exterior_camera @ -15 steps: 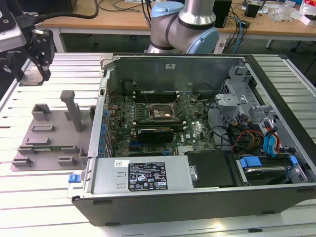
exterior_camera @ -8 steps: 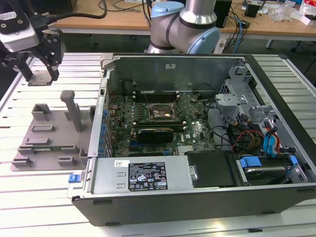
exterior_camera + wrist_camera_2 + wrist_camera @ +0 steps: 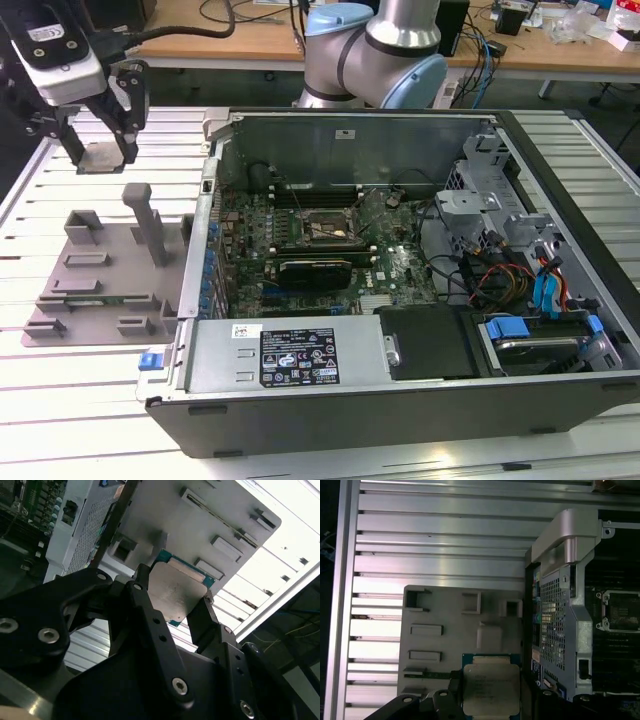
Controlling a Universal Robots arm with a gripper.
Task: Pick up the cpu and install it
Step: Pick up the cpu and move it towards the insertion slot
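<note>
1. Black fingers (image 3: 150, 610) of the gripper (image 3: 175, 592) pinch the cpu (image 3: 180, 592) by two opposite edges, its silver top showing in both wrist views.
2. Seen in the exterior view, the cpu hangs in the air over the far end of the grey tray (image 3: 90, 295), apart from it.
3. The tray, with its upright blocks, lies near the slatted table's (image 3: 60, 400) edge at the exterior view's left, just beside the open computer case (image 3: 400, 410).
4. Inside the case sits a motherboard (image 3: 400, 265) with a black socket frame (image 3: 322, 228) at its middle. Cables (image 3: 490, 275) and drives (image 3: 530, 335) fill the corner at the exterior view's right.

Metal top of cpu (image 3: 491, 689) dull silver, smooth; tray (image 3: 450, 645) matt grey plastic; table (image 3: 445, 540) ribbed alu, semi-glossy.
</note>
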